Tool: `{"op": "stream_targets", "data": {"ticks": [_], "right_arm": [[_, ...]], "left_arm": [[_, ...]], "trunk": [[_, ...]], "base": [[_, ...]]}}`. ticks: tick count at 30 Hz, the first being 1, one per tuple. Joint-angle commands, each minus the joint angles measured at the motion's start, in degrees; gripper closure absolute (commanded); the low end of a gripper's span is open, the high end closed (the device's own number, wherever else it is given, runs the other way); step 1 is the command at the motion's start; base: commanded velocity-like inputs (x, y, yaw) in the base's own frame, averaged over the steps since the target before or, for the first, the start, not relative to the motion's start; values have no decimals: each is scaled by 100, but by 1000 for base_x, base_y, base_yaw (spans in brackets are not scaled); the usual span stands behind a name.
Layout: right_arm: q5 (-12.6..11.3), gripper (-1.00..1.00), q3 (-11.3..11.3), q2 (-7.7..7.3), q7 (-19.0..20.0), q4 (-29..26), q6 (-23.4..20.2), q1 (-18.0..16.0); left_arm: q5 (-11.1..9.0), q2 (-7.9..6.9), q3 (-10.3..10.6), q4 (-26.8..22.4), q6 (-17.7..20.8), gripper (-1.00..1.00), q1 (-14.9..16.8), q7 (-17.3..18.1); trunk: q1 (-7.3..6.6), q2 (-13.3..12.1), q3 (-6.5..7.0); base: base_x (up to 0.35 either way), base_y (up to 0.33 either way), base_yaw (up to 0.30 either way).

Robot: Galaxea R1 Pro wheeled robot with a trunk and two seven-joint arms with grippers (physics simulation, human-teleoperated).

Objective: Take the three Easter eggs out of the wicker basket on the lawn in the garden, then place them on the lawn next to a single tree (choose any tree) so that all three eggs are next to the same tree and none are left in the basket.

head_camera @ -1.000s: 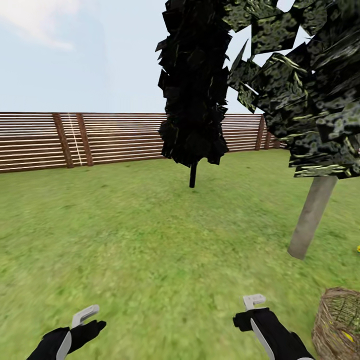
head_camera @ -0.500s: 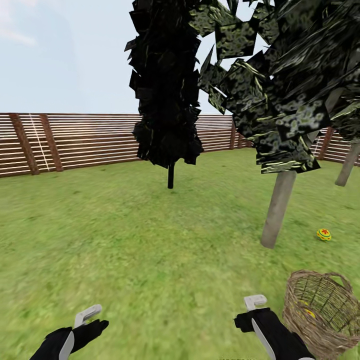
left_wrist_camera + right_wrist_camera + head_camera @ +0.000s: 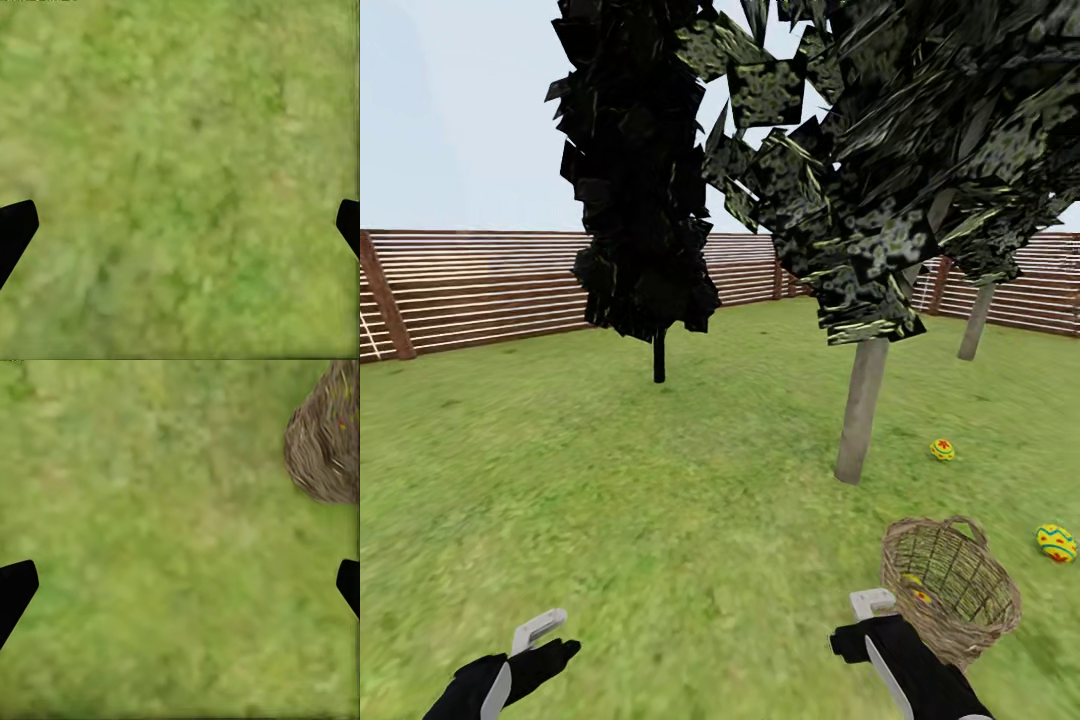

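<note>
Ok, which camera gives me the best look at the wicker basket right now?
The head view: the wicker basket shows whole there, rim, loop handle and open weave, on the lawn just beyond the right tool. The right wrist view catches its woven side at the frame's edge.

Both arms held low and forward, left gripper and right gripper spread wide, empty
</note>
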State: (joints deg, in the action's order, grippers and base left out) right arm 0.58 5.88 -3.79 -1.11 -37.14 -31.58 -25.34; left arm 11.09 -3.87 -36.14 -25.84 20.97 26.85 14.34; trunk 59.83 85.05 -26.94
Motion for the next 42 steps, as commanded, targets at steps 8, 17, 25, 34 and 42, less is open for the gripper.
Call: {"op": "stream_targets", "data": {"ticks": [8,17,25,34,42], "right_arm": [[4,-100,27,-24,-12,-38,-32,-3],[-5,-100,18,-30,-12,-47,-37,-6],[2,-100,27,-17,-15,-46,-41,-6],[4,-100,27,-17,-14,-47,-32,-6],[4,-100,27,-16,-13,-47,-32,-5]], "left_arm": [[71,82,-42,-10,-86,-100,4,68],[92,107,-26,251,-397,-100,4,73],[95,113,-25,280,-280,-100,4,68],[95,115,-25,281,-261,-100,4,69],[95,115,-25,281,-261,-100,4,61]], "trunk": [[0,4,21],[0,4,45],[0,4,46],[0,4,46],[0,4,59]], "base": [[-12,-6,-300],[200,-171,-284],[311,-178,-29],[312,-178,0],[312,-178,-93]]}}
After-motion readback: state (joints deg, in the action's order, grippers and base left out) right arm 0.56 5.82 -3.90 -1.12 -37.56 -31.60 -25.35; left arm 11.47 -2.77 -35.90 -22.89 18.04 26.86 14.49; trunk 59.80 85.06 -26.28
